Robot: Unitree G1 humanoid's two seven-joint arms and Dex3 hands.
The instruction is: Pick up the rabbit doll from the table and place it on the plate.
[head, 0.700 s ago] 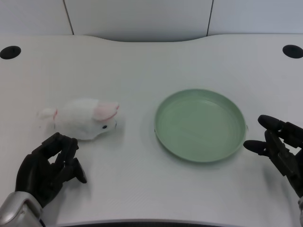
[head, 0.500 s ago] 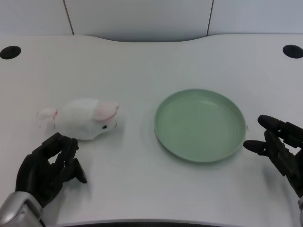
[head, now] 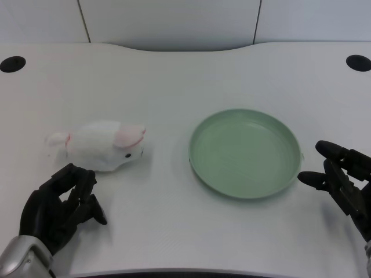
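Note:
The white rabbit doll (head: 101, 146) with pink ears lies on its side on the table's left half, head toward the plate. To its right sits the round light-green plate (head: 199, 168), with nothing in it. My left hand (head: 61, 205) hovers at the front left, just in front of the doll and not touching it. Its fingers are loosely bent and apart and hold nothing. A gap of bare table separates doll and plate.
My right hand (head: 339, 182) waits beside the plate's right rim. Two black round holes (head: 12, 63) (head: 357, 62) mark the table's far corners. The white table (head: 174, 81) ends at a grey wall behind.

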